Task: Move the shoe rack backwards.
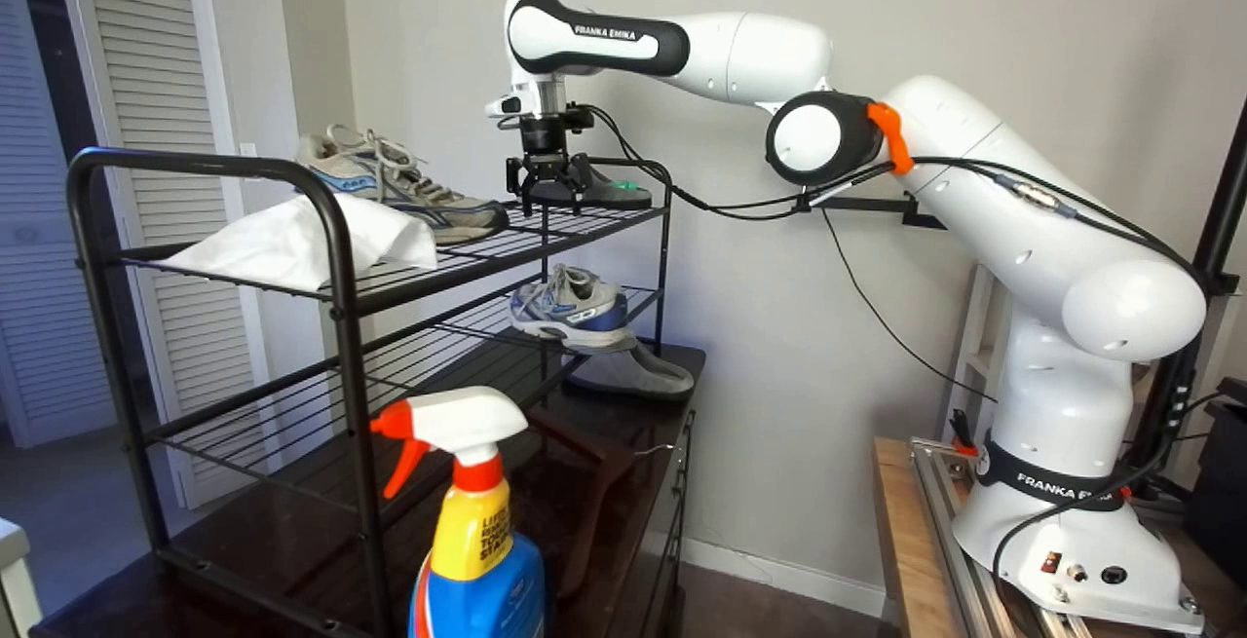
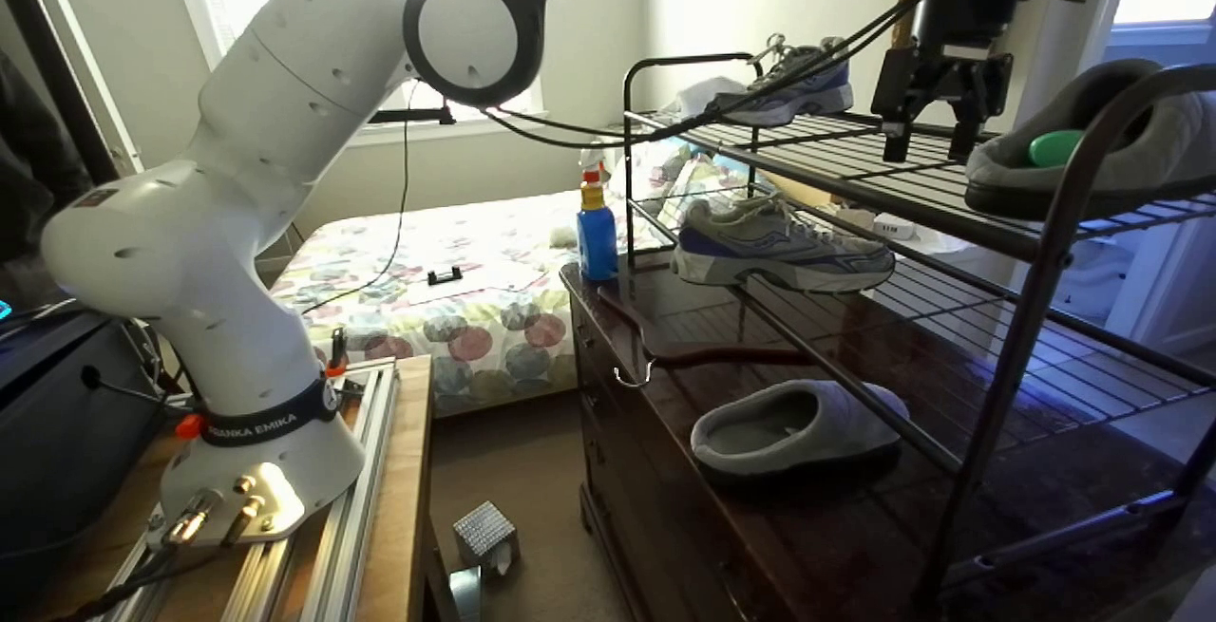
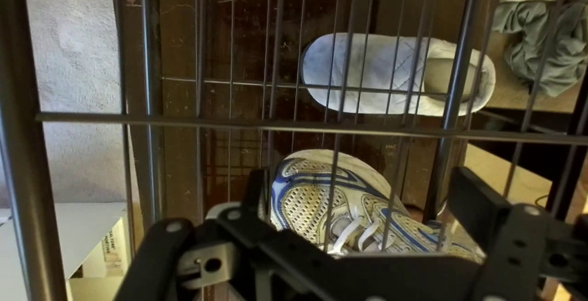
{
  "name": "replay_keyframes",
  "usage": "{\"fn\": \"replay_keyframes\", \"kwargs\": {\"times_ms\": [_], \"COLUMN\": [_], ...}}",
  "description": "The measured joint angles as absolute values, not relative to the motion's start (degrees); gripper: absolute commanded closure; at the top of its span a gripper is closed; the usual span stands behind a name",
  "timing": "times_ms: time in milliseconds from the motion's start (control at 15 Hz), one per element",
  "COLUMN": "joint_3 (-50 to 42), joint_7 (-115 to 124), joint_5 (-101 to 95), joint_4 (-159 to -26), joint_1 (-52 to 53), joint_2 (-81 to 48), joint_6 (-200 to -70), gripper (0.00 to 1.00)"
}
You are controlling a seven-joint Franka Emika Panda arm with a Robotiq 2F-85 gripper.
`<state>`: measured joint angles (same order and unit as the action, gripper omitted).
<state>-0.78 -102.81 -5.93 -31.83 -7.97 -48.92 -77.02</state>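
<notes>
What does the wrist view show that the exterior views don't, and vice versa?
Only the wrist view shows a crumpled grey-green cloth. Only the exterior views show a blue-and-yellow plastic spray bottle and the white robot arm. All share the black tubular-metal shoe rack, a white-and-blue mesh sneaker, a grey slipper on the glossy dark-brown dresser, and the open black hand.

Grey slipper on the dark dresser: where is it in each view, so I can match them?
In an exterior view: slipper just below centre.
In an exterior view: slipper low, right of centre.
Wrist view: slipper upper right of centre, seen through the shoe rack.
Shared landmark: lower sneaker, above it in both exterior views, below it in wrist view.
</notes>
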Motion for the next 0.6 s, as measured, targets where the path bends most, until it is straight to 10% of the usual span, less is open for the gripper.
{"fn": "replay_keyframes", "kwargs": {"times_ms": [400,600], "joint_3": [1.3,1.7], "joint_7": [-91.6,-85.2], "joint_5": [3.9,7.1], "joint_4": [-32.0,-32.1], "joint_1": [-13.2,-14.2], "joint_2": [-48.9,-48.9], "joint_6": [-76.3,-76.7], "gripper": [0.00,0.33]}}
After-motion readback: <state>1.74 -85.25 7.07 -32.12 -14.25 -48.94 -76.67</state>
